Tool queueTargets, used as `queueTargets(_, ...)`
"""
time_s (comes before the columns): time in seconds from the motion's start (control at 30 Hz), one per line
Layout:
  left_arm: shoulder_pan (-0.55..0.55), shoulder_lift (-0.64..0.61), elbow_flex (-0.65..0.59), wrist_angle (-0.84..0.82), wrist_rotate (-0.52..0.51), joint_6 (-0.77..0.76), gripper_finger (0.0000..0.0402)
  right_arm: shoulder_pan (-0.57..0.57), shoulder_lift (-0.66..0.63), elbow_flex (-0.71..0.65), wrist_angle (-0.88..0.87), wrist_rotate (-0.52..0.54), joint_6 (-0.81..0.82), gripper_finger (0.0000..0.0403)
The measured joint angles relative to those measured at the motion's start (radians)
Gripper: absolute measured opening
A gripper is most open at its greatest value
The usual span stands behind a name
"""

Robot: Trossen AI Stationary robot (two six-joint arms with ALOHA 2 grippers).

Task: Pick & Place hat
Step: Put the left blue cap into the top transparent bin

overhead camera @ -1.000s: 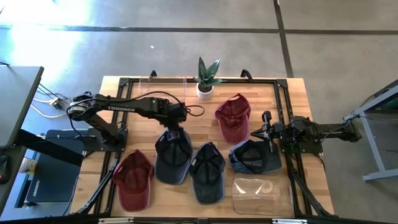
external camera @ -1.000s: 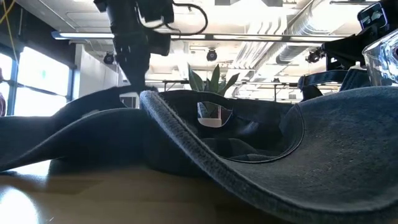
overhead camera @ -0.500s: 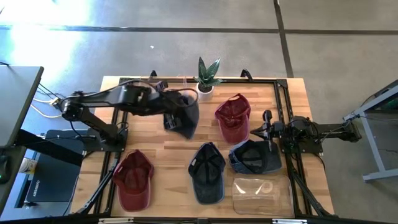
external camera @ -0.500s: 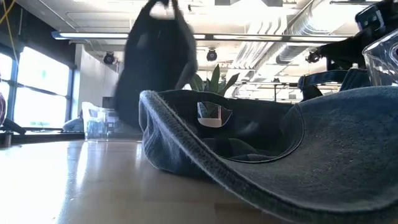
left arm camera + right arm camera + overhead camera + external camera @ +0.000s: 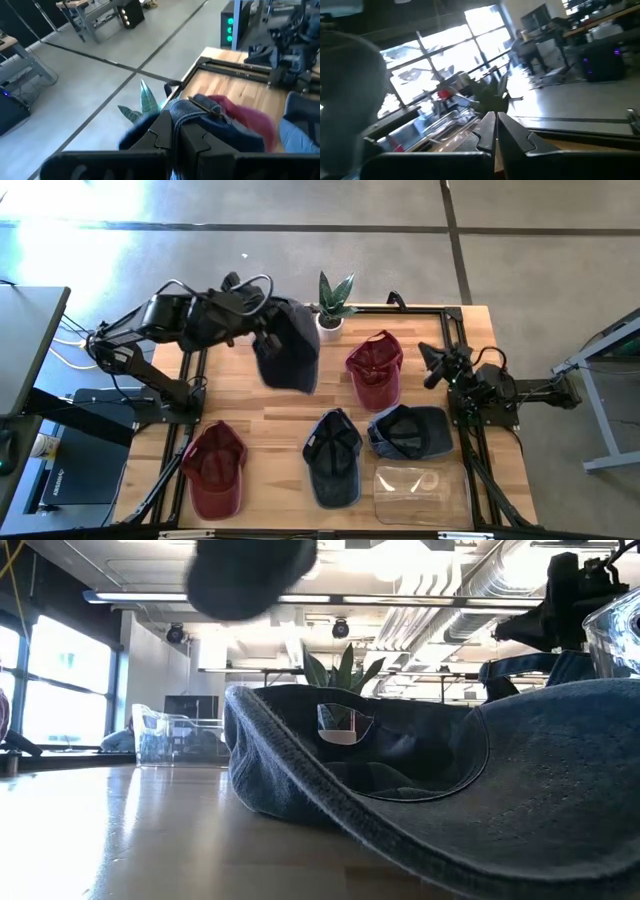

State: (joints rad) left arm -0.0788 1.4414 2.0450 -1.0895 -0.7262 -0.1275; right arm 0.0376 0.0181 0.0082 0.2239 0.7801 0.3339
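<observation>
A dark blue hat hangs in the air above the table's far left part, with my left gripper shut on it. In the low view the hat shows blurred at the top. In the left wrist view its cloth drapes past the shut fingers. My right gripper is shut on nothing at the table's right side, raised a little above the wood; its own view shows the closed fingertips. My left gripper pinches a bunched edge of the hat's crown between its two fingers. The fingers reach out nearly level, slanting slightly down, from the table's left. The hat hangs below and beyond the fingers, lifted clear of the table.
On the wood lie a red hat, a second red hat, a dark blue hat and a denim hat. A clear container stands near the front right. A potted plant stands at the far edge.
My left gripper has risen high and gone toward the table's far edge, tipping from pointing down to nearly level. The dark blue hat, which lay on the table, has been lifted clear and hangs from it. My right gripper has turned at the wrist, moving toward the table's far edge and rising slightly.
</observation>
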Motion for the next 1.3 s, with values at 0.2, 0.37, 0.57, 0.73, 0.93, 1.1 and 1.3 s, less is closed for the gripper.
queueTargets(0.2,0.0,0.001,0.006,0.024,-0.001,0.0,0.0003,-0.014,0.0,0.0,-0.03,-0.034,0.001,0.0012)
queueTargets(0.37,0.0,0.004,0.006,0.024,-0.001,-0.001,0.0003,-0.033,0.0,0.0,-0.098,-0.2,-0.001,0.0012)
queueTargets(0.57,0.0,0.019,0.004,0.029,0.005,-0.008,0.0003,-0.031,0.0,0.0,-0.02,-0.285,0.062,0.0012)
queueTargets(0.73,0.0,0.017,0.006,0.056,0.0,-0.007,0.0003,-0.033,0.0,0.0,0.162,-0.314,0.327,0.0012)
queueTargets(0.93,0.0,0.017,0.006,0.12,-0.034,-0.004,0.0003,-0.04,0.088,0.086,0.233,-0.436,0.367,0.0015)
queueTargets(1.1,0.0,0.017,0.006,0.187,-0.062,0.002,0.0003,-0.037,0.353,0.257,0.229,-0.512,0.306,0.0061)
queueTargets(1.3,0.0,0.017,0.006,0.241,-0.108,0.018,0.0003,-0.037,0.759,0.512,0.142,-0.647,0.215,0.0166)
